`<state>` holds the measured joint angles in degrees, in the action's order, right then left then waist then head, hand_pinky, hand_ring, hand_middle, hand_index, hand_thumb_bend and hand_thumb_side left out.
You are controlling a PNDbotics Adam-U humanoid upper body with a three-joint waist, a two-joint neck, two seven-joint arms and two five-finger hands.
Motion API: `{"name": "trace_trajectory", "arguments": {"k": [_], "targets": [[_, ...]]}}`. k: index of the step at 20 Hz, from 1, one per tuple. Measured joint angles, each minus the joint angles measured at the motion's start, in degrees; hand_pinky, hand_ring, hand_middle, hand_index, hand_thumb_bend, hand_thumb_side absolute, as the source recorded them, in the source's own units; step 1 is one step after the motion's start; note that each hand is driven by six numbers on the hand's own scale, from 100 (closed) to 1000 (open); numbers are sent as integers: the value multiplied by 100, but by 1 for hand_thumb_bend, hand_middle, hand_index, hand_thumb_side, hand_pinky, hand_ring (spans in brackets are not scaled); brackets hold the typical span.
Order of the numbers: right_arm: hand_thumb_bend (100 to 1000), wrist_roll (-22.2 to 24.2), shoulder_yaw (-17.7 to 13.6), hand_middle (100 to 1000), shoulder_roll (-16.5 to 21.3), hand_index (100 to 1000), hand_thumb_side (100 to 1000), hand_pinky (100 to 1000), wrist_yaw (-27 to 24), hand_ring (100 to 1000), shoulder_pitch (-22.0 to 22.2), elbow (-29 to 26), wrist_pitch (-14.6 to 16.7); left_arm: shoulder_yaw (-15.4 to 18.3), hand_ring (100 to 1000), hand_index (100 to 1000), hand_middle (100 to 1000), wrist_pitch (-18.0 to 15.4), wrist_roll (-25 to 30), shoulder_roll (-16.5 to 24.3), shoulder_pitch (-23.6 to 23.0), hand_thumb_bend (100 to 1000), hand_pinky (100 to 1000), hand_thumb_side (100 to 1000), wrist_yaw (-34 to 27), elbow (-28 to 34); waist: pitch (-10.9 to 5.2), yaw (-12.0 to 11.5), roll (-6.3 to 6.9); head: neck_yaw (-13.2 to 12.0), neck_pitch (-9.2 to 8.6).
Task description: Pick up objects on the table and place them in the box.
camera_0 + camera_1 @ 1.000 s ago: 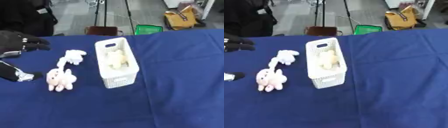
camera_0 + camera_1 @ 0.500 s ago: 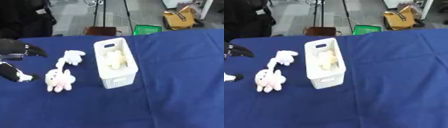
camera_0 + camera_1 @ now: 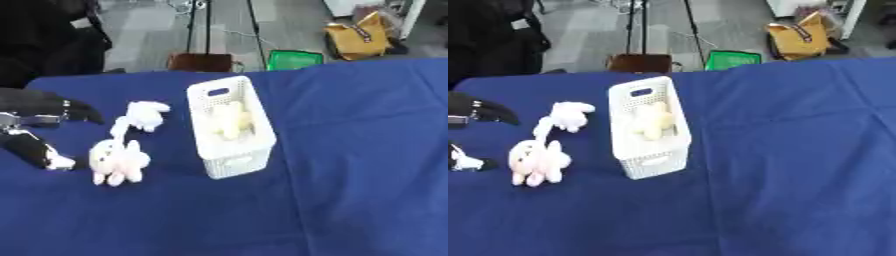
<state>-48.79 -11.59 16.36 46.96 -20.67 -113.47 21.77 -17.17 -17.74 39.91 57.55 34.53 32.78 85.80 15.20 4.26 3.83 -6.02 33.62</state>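
Note:
A white slotted box [image 3: 229, 127] stands mid-table with a pale yellow plush [image 3: 227, 121] inside it. Left of the box lie a white plush [image 3: 143, 114] and, nearer me, a pink plush bunny [image 3: 115, 161]. My left hand [image 3: 39, 107] hovers at the left edge above the table, fingers stretched toward the right and holding nothing. Part of the hand is cut off by the view's edge. My right hand shows in no view.
A blue cloth covers the table [image 3: 350, 165]. Beyond its far edge are a green crate [image 3: 732, 59], a brown stool [image 3: 639, 62], a yellow bag [image 3: 800, 36] and tripod legs on the floor.
My left hand has come down toward me, closer to the pink plush bunny. The plush toys and the box have stayed put.

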Motion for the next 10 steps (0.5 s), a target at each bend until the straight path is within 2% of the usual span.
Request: {"name": "trace_trajectory", "arguments": {"k": [2, 10], "targets": [[100, 7, 0, 592, 0, 757, 840, 726, -10, 639, 0, 0, 6, -68, 947, 1000, 976, 9, 22, -66, 52, 422, 894, 734, -1, -102, 1, 2, 0, -2, 0], [100, 30, 16, 590, -2, 756, 839, 726, -27, 638, 3, 0, 22, -219, 944, 1000, 969, 101, 20, -377, 287, 428, 889, 713, 212, -495, 4, 36, 18, -36, -1]]}}
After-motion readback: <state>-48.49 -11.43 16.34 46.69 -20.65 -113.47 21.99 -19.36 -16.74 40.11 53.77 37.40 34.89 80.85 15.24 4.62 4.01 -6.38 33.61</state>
